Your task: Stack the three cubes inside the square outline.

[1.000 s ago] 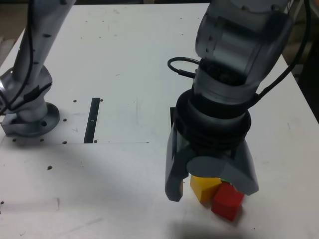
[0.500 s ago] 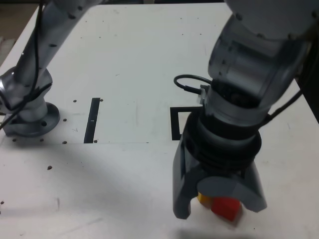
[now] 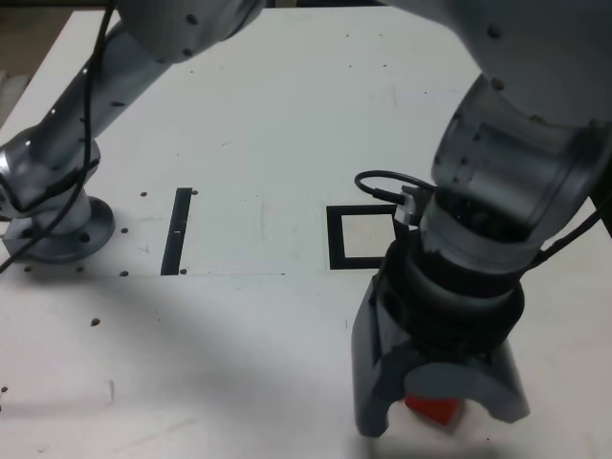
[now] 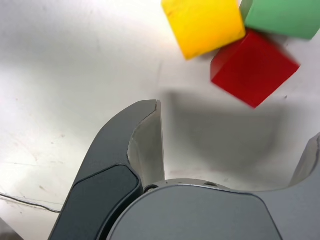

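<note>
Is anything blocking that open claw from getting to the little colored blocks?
Nothing visible does. In the wrist view only bare white table lies between the open tool and the red cube, which sits nearest it, touching the yellow cube and green cube behind.

Three plain matte cubes — a yellow cube, a green cube, a red cube — on a white desk. The square outline is black around white; the pincer is dark grey.
</note>
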`<action>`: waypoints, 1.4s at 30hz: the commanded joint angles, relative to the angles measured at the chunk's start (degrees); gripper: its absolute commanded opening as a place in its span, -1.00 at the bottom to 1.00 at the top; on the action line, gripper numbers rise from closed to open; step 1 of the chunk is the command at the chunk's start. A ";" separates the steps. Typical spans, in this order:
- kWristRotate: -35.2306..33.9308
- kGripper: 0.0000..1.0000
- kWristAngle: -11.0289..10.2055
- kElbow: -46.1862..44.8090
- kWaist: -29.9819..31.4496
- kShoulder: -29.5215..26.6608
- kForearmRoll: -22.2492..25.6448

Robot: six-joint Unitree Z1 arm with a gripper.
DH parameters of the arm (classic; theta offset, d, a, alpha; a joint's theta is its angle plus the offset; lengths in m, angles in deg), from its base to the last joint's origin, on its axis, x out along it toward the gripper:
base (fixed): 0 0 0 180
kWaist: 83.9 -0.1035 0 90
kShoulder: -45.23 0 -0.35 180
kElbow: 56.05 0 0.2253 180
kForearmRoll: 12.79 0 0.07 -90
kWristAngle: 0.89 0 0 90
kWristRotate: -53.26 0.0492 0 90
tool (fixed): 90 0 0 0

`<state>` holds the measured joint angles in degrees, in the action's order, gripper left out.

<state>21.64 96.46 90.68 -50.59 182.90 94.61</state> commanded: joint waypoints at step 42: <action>3.96 0.91 3.32 2.45 -4.43 6.70 -0.21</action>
<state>25.24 99.62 93.00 -54.68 189.21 93.72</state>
